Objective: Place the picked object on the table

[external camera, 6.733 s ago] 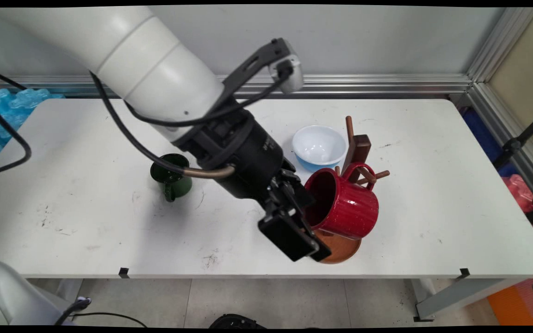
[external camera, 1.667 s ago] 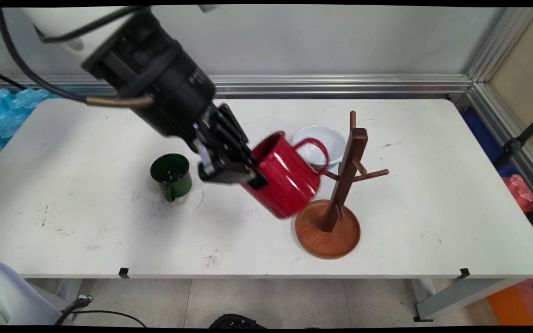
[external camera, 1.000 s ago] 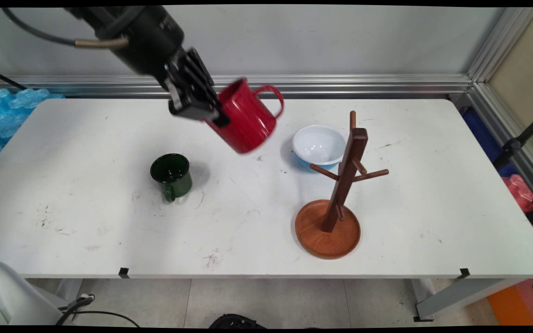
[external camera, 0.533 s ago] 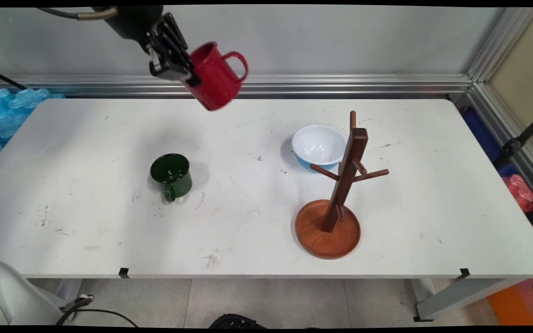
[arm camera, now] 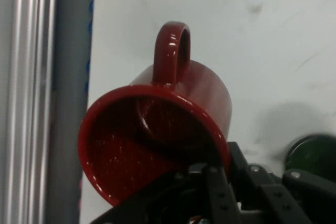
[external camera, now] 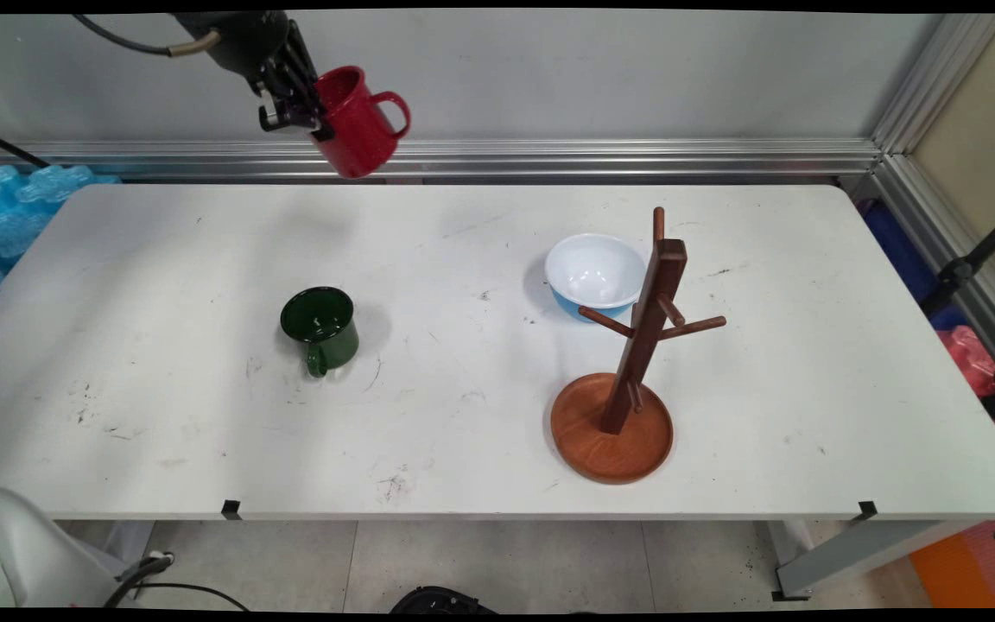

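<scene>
Clamped on the rim of the red mug [external camera: 358,121] with fingers [arm camera: 215,195], one inside and one outside. Held tilted, high over the bench's [external camera: 161,285] far left edge. Below: green mug [external camera: 321,324]; well right, bowl [external camera: 594,269] and bare rack [external camera: 636,345].

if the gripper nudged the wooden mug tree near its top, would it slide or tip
The mug tree looks more likely to tip than slide: its post is tall and its pegs are bare. The wide round base should resist a gentle push. It looks like rigid wood, so it probably wouldn't flex.
</scene>
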You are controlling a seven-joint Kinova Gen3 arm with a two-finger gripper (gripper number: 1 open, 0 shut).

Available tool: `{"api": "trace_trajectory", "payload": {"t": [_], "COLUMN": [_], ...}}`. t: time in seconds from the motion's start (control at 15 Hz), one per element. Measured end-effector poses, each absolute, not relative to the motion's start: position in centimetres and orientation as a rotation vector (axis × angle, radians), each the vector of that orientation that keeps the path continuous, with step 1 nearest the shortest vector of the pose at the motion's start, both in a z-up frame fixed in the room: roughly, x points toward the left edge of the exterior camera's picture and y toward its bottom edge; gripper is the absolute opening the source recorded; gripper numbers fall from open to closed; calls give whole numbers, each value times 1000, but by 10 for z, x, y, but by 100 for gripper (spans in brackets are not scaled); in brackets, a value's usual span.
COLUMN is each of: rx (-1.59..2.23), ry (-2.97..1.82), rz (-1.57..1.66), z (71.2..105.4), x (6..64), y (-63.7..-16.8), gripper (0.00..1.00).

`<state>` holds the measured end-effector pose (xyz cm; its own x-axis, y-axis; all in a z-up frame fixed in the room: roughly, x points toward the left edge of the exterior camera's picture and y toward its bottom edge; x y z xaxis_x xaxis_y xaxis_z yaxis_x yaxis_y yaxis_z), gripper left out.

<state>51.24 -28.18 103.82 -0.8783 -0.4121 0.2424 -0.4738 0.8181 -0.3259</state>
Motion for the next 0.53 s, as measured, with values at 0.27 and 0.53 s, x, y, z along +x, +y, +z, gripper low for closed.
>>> {"api": "trace_trajectory", "payload": {"t": [0.27,0.53], "rx": [704,702], "ry": [-2922,-2995], "rz": [621,636], "z": [1006,969], "x": [532,551], "y": [-301,-317], "gripper": [0,0]}}
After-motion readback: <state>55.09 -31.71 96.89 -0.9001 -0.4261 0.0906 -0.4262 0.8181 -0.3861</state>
